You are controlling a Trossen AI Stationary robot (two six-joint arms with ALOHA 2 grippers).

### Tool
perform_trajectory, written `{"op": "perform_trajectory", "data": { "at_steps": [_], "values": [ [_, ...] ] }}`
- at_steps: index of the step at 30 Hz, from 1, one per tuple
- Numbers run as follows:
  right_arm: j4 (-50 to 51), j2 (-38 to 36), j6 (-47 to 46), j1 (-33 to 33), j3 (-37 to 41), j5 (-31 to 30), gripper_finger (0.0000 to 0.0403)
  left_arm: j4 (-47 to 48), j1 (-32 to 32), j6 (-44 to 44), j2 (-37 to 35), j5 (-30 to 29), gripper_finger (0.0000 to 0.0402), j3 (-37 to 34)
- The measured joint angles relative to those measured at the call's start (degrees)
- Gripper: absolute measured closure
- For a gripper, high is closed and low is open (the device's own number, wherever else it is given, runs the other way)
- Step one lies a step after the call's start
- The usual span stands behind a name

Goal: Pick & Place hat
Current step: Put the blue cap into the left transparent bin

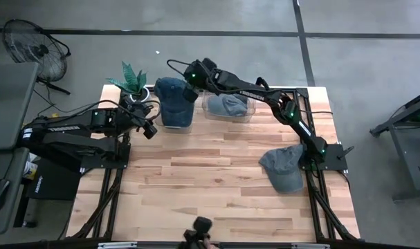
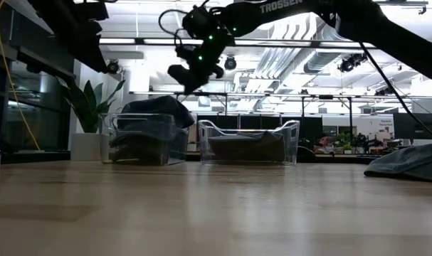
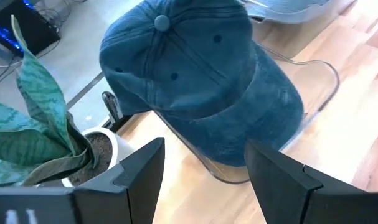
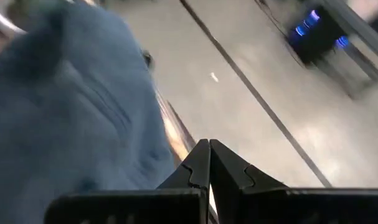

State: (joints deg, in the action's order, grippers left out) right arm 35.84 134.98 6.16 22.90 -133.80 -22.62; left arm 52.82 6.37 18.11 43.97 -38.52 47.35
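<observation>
From above, the wooden worktop [image 1: 216, 173] carries two clear bins along its far edge. A dark blue hat [image 1: 174, 100] lies heaped over the left bin [image 1: 175, 123], a grey-blue hat [image 1: 227, 104] sits inside the right bin [image 1: 245, 114], and a third hat [image 1: 284, 168] lies flat on the boards near the right arm's base. A potted plant [image 1: 132, 81] stands just beside the left bin.

The level view alone shows height: the right tool [image 2: 187, 75] hangs in the air above the left bin, apart from the hat mounded over its rim. The right wrist view shows its fingers [image 4: 201, 165] pressed together, clenched on nothing, with blue cloth close alongside.

The left tool [image 1: 149, 129] waits near the left bin's front corner. Its own camera shows both fingers [image 3: 142, 171] spread wide and released, the blue hat's crown and brim filling the gap beyond them.
</observation>
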Motion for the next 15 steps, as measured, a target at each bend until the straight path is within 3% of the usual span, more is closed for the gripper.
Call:
{"op": "perform_trajectory", "data": {
  "at_steps": [7, 15],
  "values": [
    [-15.79, -0.20, 5.89, 0.34, -0.01, 25.01, 0.0402, 3.34, 0.00, 0.22, -0.60, -2.53, 0.0184, 0.02],
    [-24.87, 2.12, 2.81, 2.96, 0.04, 32.53, 0.0403, 3.76, 0.00, 0.37, -3.53, -2.13, 0.0184, 0.04]
  ]
}}
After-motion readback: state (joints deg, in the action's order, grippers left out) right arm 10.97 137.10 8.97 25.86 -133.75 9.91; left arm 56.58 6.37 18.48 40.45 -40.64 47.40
